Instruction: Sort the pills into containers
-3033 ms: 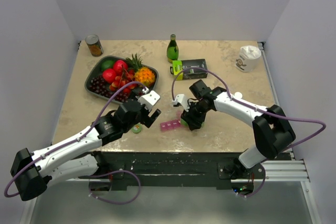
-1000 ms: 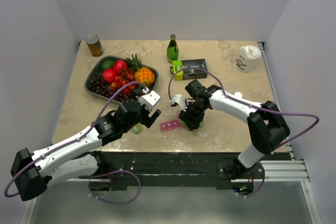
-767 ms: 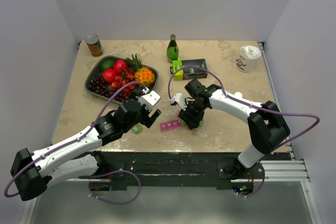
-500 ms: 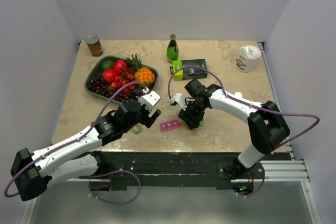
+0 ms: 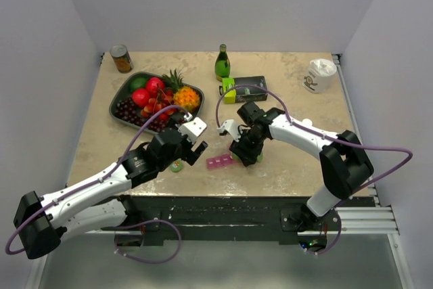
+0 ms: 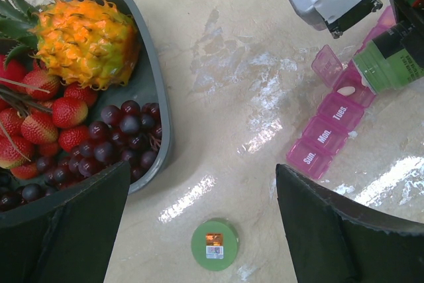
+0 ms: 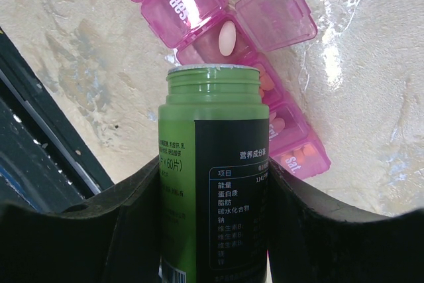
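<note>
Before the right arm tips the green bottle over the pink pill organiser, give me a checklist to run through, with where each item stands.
1. Grip: ok. The right gripper is shut on the green bottle.
2. Bottle uncapped: ok. Its mouth is open, and the green cap lies on the table.
3. Target open: ok. On the pill organiser, one compartment has its lid flipped back, with a white pill inside.
4. Mouth lined up over that compartment: cannot tell. It is close, but the exact alignment is unclear.
5. Left gripper out of the way: ok. It is open, above the cap and apart from the organiser.
</note>
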